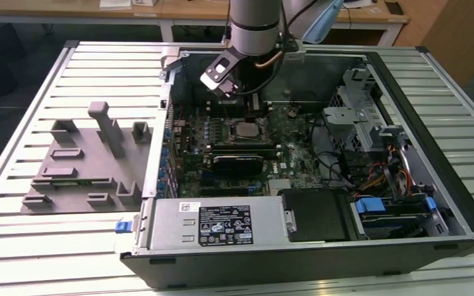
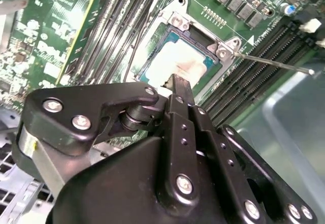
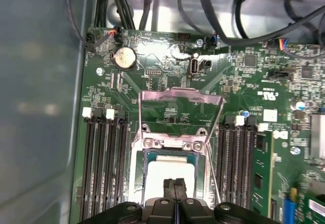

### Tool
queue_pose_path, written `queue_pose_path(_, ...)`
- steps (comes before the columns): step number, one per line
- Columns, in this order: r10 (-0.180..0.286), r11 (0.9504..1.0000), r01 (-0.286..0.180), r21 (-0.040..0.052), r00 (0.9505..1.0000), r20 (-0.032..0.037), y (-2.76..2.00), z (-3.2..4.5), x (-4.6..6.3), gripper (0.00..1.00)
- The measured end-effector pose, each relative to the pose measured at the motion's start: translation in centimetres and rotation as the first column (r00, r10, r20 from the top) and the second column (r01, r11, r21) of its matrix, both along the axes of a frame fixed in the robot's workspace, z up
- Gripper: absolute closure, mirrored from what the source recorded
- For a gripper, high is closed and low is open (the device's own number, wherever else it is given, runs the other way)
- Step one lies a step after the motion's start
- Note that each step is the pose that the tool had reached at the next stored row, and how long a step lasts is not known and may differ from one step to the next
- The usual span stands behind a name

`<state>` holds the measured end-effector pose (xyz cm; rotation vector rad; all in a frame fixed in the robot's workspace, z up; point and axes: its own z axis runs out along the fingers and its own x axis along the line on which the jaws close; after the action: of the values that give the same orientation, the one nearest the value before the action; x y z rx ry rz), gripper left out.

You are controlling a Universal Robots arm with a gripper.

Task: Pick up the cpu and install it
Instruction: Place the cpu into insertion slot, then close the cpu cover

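Directly below the fingers (image 3: 169, 187), the cpu (image 3: 165, 169) is seen lying flat in the open socket (image 3: 136, 170), with the hinged frame (image 3: 180, 99) raised beyond it. The fingers are pressed together and nothing is gripped; contact with the cpu cannot be told.

cpu (image 3: 160, 170) lying in socket (image 3: 175, 143) | lid (image 3: 181, 98) standing open | gripper (image 3: 175, 184) hanging over cpu, jaws pressing together | motherboard (image 3: 244, 82) lying beneath
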<state>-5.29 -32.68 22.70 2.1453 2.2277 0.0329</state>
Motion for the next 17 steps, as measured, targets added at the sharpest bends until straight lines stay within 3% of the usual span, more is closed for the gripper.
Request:
queue_pose_path(12,0.0,1.0,0.0,-0.0027,1.0,0.003,0.01,2.81,0.0,0.89)
queue_pose_path(17,0.0,1.0,0.0,-0.004,1.0,0.0036,0.01,3.07,0.0,0.89)
